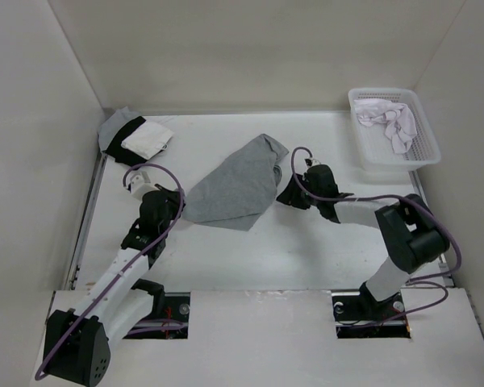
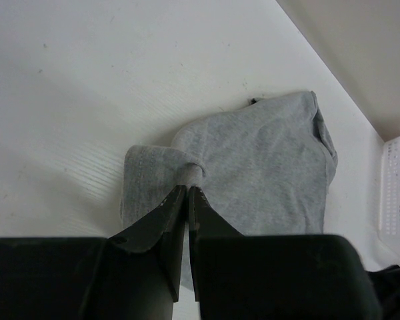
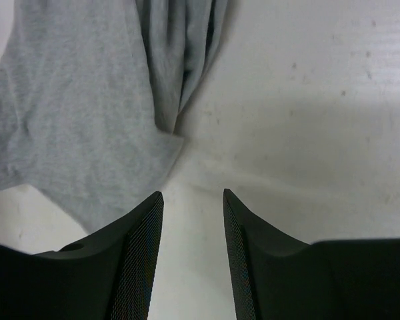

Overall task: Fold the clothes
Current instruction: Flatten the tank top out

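White table (image 1: 306,242), grey tank top (image 1: 234,189) edge in left end effector (image 2: 188,189)

Soft heather-grey knit tank top (image 1: 234,189), matt, smooth white matt table (image 1: 306,242) with faint scuffs, black matt right gripper (image 3: 193,195) with finely ribbed pads (image 3: 143,267), white plastic lattice basket (image 1: 399,164)

walls (image 1: 250,48): plain off-white, on three sides | table (image 1: 290,250): white, matte | light: even, diffuse

Left fingers (image 2: 153,227) together, right fingers (image 3: 143,247) apart.
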